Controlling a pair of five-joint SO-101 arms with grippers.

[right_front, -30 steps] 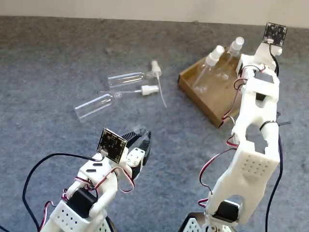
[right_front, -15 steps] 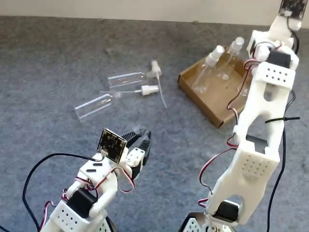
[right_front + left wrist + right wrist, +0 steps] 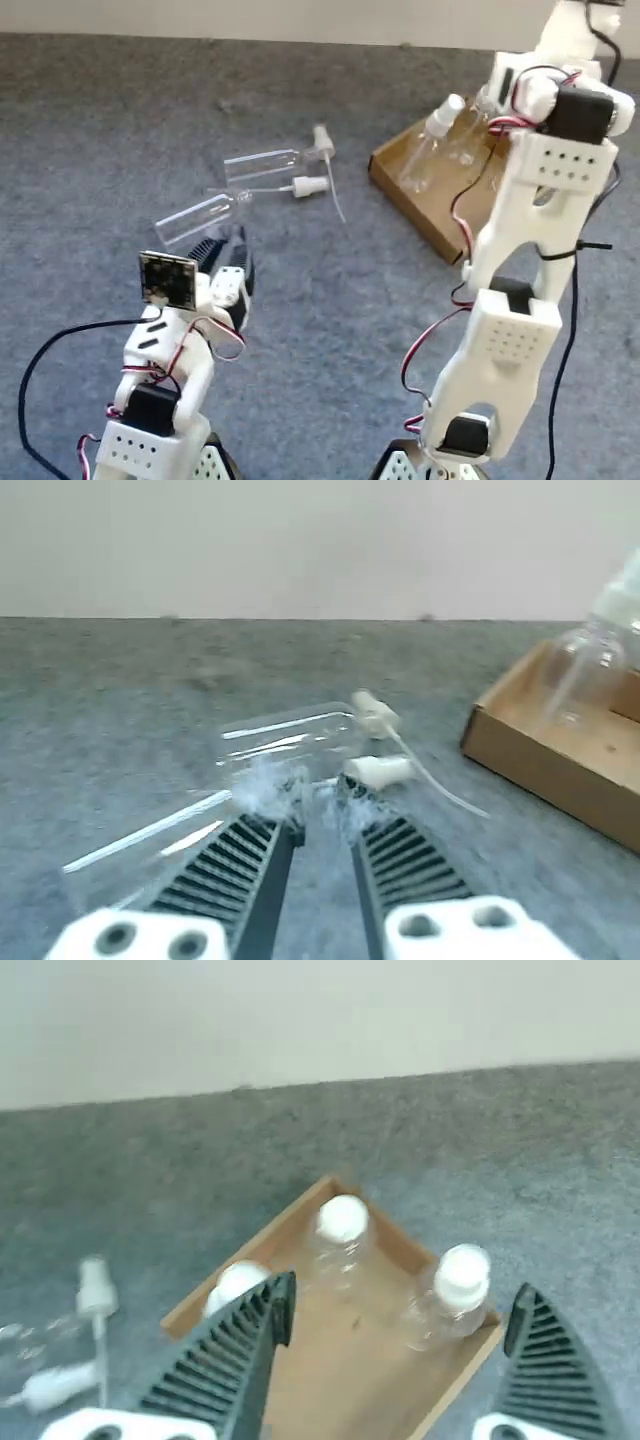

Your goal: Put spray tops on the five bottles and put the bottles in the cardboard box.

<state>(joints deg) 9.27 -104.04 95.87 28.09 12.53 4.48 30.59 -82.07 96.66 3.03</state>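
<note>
Grey carpet (image 3: 100,120), pale wall (image 3: 300,15).

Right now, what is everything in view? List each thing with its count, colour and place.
cardboard box: one, brown, on the right side of the table in the high view
capped bottles: three, clear with white tops, inside the box
uncapped bottles: two, clear, lying on the table left of the box
spray tops: two, white, lying loose by the uncapped bottles' necks
table: one, grey carpet-like surface
wall: one, pale, behind the table
left gripper: one, black fingers, narrowly open, low over the table just short of the uncapped bottles
right gripper: one, black fingers, wide open above the box
</note>
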